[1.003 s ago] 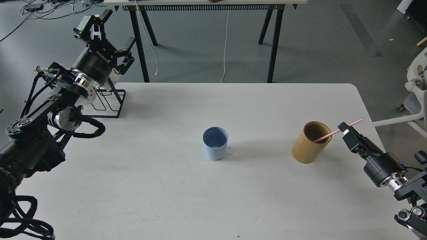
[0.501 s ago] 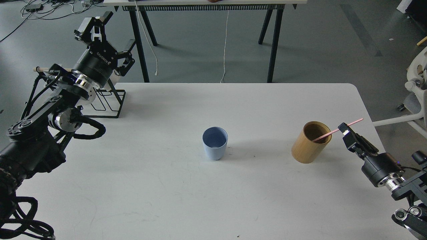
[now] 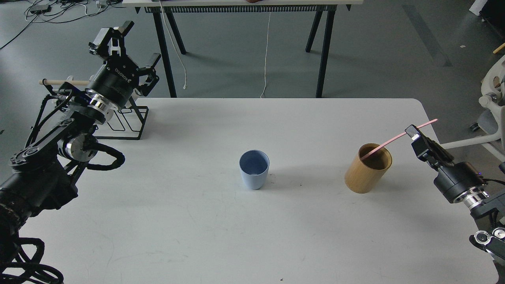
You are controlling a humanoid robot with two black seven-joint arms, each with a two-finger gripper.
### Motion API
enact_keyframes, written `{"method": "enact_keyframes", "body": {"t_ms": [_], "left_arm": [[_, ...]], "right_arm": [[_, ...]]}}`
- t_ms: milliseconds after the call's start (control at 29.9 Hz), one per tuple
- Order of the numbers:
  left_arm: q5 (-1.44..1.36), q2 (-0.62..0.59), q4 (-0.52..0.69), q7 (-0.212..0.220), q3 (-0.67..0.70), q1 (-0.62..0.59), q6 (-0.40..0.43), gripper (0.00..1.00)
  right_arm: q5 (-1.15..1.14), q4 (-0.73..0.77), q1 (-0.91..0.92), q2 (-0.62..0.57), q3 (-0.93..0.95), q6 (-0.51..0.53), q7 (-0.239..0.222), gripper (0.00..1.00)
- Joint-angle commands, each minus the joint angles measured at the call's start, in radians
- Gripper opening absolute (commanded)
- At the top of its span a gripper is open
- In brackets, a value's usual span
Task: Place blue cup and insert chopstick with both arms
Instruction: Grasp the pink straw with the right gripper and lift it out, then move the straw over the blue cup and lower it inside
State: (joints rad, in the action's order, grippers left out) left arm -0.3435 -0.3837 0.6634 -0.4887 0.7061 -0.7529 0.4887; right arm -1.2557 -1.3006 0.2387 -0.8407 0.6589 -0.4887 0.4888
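Note:
The light blue cup (image 3: 254,169) stands upright and empty at the middle of the white table (image 3: 197,221). The pink chopstick (image 3: 394,139) is held by my right gripper (image 3: 412,133), which is shut on it near its upper end. The stick's lower tip hangs just over the mouth of the tan bamboo cylinder (image 3: 368,168) at the right. My left gripper (image 3: 130,45) is open and empty, raised above the table's far left corner, far from the cup.
A black wire rack (image 3: 126,120) stands at the table's far left, under my left arm, with a pale wooden rod (image 3: 65,82) sticking out leftward. Another table's black legs (image 3: 324,51) stand behind. A white chair (image 3: 489,114) is off the right edge.
My right gripper has risen and drawn the pink chopstick up, so its tip has come from inside the bamboo cylinder to its rim. The left arm shifted slightly; the cup is unmoved.

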Motion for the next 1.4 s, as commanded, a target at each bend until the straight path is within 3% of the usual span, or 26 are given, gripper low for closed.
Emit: {"method": "enact_keyframes", "body": {"t_ms": [0, 234, 401, 568, 903, 1036, 1370], "left_arm": [[0.000, 0.000, 0.001, 0.000, 0.000, 0.001, 0.000, 0.97], [0.000, 0.000, 0.001, 0.000, 0.000, 0.003, 0.000, 0.97], [-0.002, 0.000, -0.001, 0.000, 0.000, 0.010, 0.000, 0.97], [-0.002, 0.000, -0.001, 0.000, -0.005, 0.023, 0.000, 0.97], [-0.008, 0.008, -0.001, 0.000, -0.007, 0.043, 0.000, 0.98], [-0.009, 0.019, -0.002, 0.000, -0.007, 0.043, 0.000, 0.98], [-0.009, 0.032, -0.002, 0.000, -0.007, 0.044, 0.000, 0.98]], "right_arm": [[0.006, -0.104, -0.002, -0.078, 0.021, 0.000, 0.000, 0.00], [0.056, -0.268, -0.002, -0.242, 0.053, 0.000, 0.000, 0.00], [0.067, -0.292, 0.028, -0.241, 0.065, 0.000, 0.000, 0.00], [0.039, -0.263, 0.201, -0.106, -0.088, 0.000, 0.000, 0.00], [0.021, -0.083, 0.714, 0.087, -0.692, 0.000, 0.000, 0.00], [0.018, -0.014, 0.790, 0.192, -0.751, 0.000, 0.000, 0.01], [-0.030, 0.129, 0.806, 0.327, -0.791, 0.000, 0.000, 0.01]]}}
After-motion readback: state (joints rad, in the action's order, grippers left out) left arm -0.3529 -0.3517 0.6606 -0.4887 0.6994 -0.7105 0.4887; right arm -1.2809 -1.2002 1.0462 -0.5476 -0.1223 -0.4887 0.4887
